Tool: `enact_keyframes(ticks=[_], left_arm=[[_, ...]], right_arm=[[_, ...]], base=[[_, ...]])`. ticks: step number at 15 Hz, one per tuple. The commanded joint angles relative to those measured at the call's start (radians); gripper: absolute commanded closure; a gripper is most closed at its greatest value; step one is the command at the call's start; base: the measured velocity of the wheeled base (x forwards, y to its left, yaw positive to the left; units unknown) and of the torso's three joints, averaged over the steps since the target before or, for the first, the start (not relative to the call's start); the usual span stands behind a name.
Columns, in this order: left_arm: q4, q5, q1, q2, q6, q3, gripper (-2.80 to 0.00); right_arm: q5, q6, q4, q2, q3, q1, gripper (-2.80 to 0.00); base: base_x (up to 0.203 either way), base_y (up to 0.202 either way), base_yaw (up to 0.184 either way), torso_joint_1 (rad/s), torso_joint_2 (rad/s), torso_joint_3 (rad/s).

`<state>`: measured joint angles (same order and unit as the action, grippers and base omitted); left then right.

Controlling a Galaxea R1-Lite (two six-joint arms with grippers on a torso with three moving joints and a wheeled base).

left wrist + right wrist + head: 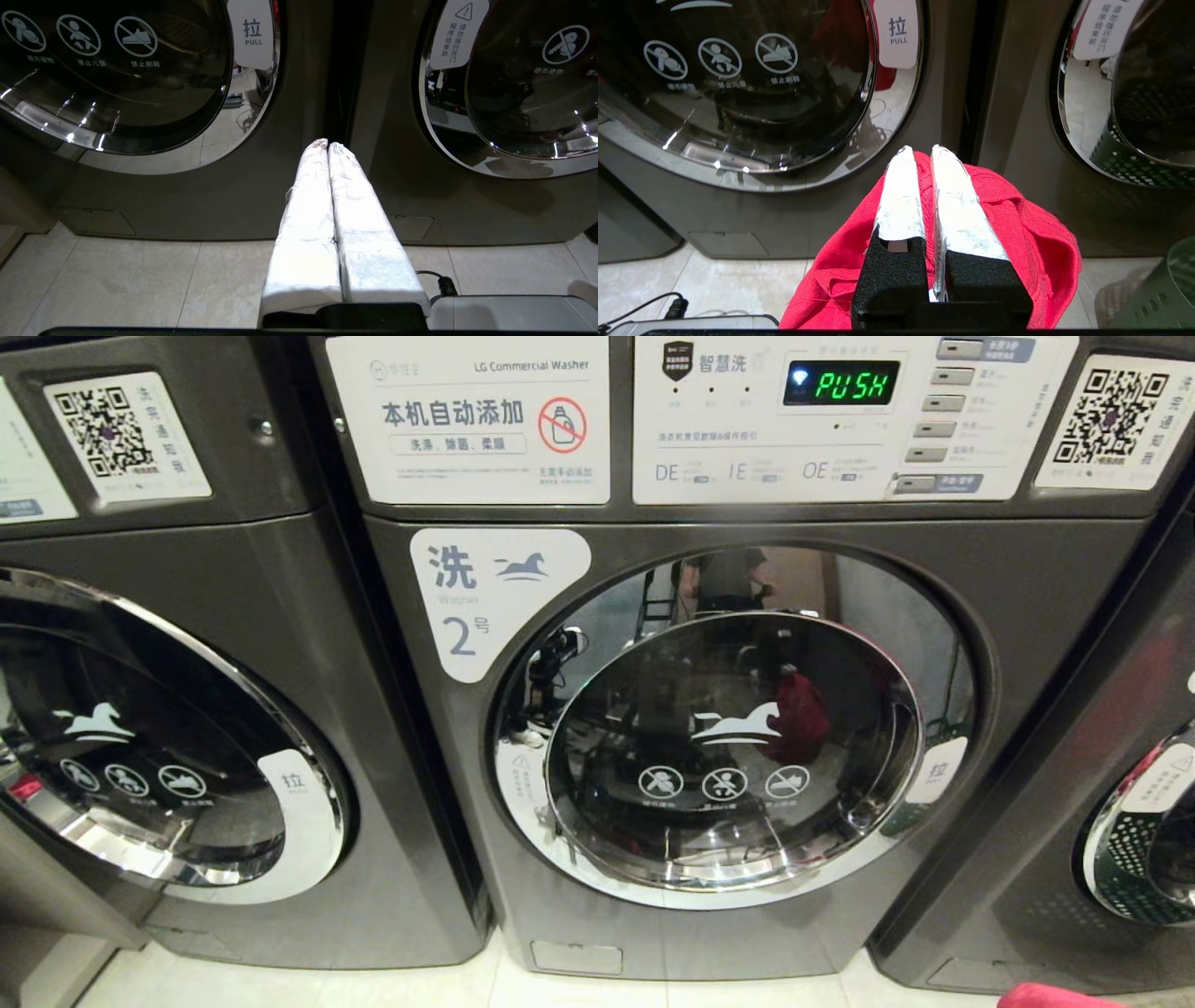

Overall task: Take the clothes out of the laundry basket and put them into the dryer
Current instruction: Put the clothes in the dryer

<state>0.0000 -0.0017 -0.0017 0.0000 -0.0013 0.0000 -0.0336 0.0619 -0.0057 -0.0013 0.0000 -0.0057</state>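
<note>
The right gripper [924, 154] has its fingers clamped on a red garment [1031, 242], held low before the middle machine's door [738, 747], which is closed. The left gripper [327, 144], fingers together, is empty.

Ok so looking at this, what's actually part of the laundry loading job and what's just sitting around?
Part of the job:
- red garment, pinched in the right gripper
- green basket

Just around:
- left gripper, shut and empty
- middle machine's door, shut
- neighbouring machines
- QR stickers
- cable on the floor
</note>
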Motion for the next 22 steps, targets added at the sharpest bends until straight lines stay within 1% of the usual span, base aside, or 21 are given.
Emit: enact_keyframes(ticks=[1, 5, 12, 17, 22], left_arm=[[0.0, 0.0, 0.0, -0.002, 0.0, 0.0, 0.0], [0.0, 0.0, -0.001, -0.002, 0.0, 0.0, 0.0], [0.0, 0.0, 0.0, -0.002, 0.0, 0.0, 0.0], [0.0, 0.0, 0.0, -0.002, 0.0, 0.0, 0.0], [0.0, 0.0, 0.0, -0.002, 0.0, -0.001, 0.0]], right_arm=[[0.0, 0.001, 0.0, 0.001, 0.0, 0.0, 0.0], [0.0, -0.001, 0.0, 0.001, 0.0, 0.0, 0.0], [0.0, -0.002, 0.0, 0.001, 0.0, 0.0, 0.0], [0.0, -0.002, 0.0, 0.001, 0.0, 0.0, 0.0], [0.0, -0.004, 0.0, 0.001, 0.0, 0.0, 0.0]], base=[[0.195, 0.0, 0.002, 0.0, 0.0, 0.002], [0.18, 0.0, 0.001, 0.0, 0.0, 0.002], [0.01, 0.0, 0.0, 0.001, 0.0, -0.001], [0.0, 0.0, 0.0, 0.142, -0.23, -0.213], [0.0, 0.0, 0.0, 0.097, -0.53, -0.236]])
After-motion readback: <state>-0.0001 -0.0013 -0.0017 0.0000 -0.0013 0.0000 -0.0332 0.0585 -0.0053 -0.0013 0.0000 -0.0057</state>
